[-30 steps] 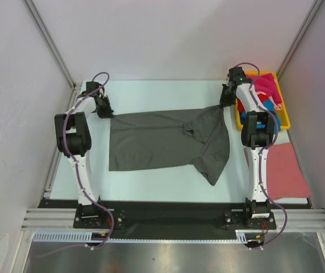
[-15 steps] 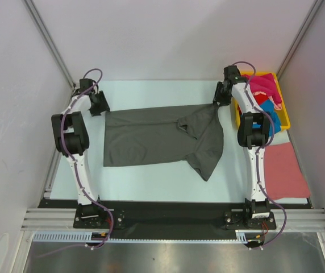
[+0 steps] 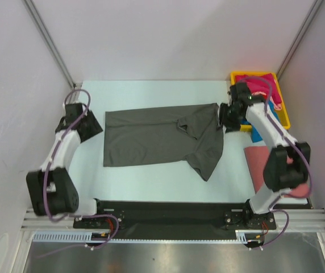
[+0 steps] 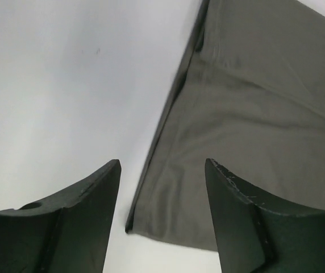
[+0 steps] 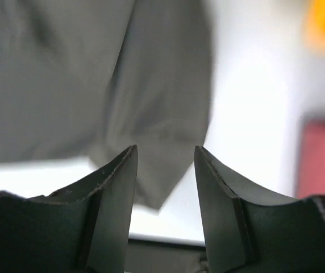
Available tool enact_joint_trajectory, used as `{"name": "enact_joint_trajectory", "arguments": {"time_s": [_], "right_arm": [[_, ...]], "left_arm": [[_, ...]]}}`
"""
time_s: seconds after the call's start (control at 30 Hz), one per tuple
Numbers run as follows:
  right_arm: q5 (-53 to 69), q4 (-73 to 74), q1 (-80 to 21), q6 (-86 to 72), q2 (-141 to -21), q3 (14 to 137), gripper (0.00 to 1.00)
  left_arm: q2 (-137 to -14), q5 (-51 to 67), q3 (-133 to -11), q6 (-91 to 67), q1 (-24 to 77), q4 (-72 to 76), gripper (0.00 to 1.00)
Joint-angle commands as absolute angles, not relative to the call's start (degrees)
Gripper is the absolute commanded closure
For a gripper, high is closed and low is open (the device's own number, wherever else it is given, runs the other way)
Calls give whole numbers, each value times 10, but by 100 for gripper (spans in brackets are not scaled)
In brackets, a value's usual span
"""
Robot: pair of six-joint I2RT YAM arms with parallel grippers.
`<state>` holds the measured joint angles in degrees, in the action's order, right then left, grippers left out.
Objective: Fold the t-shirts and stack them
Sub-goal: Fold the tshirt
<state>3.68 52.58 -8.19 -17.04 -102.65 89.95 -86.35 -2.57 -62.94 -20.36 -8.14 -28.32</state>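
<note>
grey shirt [image 3: 151, 136] lies flat on the table [image 3: 151, 94], right side flopped over, far side already folded over lengthwise. left gripper [image 4: 161, 166] and right gripper [image 5: 165, 151] both have jaws apart, empty, at its ends. pink shirt [image 3: 257, 162] looks folded; other shirts [image 3: 259, 85] wait in the yellow tray [image 3: 234, 74]. Mostly undone.

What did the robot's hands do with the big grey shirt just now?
Both hands opened and let go: the left hand and right hand pulled back toward the near edge. The grey t-shirt slid slightly left and now lies free. The yellow tray and pink shirt stayed put.
</note>
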Motion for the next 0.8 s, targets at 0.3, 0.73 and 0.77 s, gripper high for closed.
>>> {"name": "enact_joint_trajectory", "arguments": {"time_s": [0.3,0.73,0.77], "right_arm": [[254,411,-105,-232,-755,515,48],[258,417,-97,-220,-722,473,44],[257,419,-94,-218,-722,471,45]], "left_arm": [[-655,39,-361,-357,-117,-290,39],[-756,45,-339,-381,-122,-228,44],[-751,46,-334,-385,-122,-231,44]]}}
